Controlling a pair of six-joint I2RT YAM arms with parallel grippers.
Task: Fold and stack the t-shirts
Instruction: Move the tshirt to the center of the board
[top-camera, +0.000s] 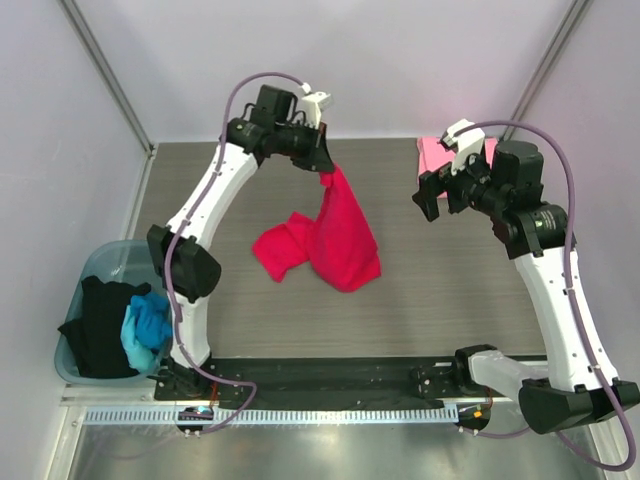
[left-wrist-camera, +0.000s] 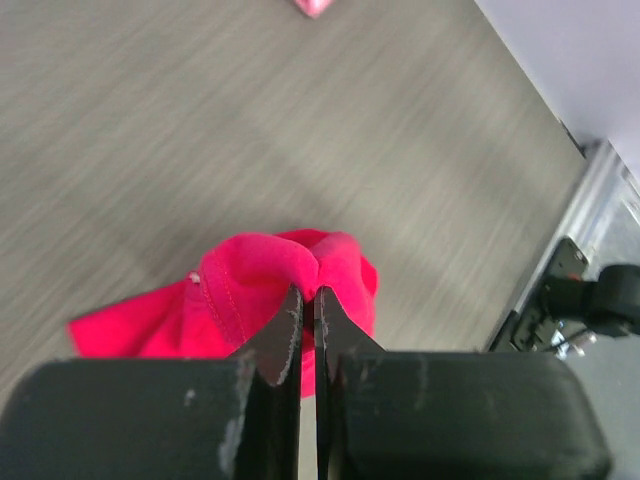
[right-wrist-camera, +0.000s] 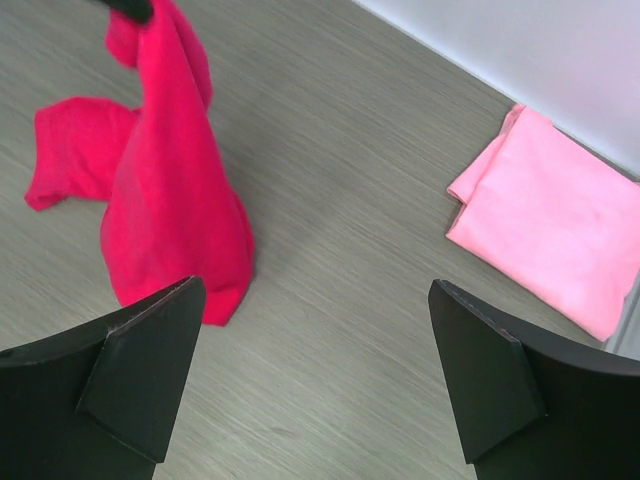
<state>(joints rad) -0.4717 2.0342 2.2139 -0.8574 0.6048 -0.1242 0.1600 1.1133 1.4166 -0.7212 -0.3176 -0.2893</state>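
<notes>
A crimson red t-shirt (top-camera: 335, 240) hangs from my left gripper (top-camera: 325, 170), which is shut on its top edge; its lower part drags on the table. In the left wrist view the gripper (left-wrist-camera: 308, 292) pinches a bunch of the red t-shirt (left-wrist-camera: 250, 290). A folded light pink t-shirt (top-camera: 432, 155) lies at the table's far right, also in the right wrist view (right-wrist-camera: 555, 220). My right gripper (right-wrist-camera: 315, 290) is open above bare table, with the red t-shirt (right-wrist-camera: 165, 190) to its left. Black (top-camera: 100, 320) and bright blue (top-camera: 148, 330) t-shirts lie in a bin.
A blue-grey plastic bin (top-camera: 95, 262) stands off the table's left edge. Walls close in the table at the back and both sides. The arms' black base rail (top-camera: 330, 375) runs along the near edge.
</notes>
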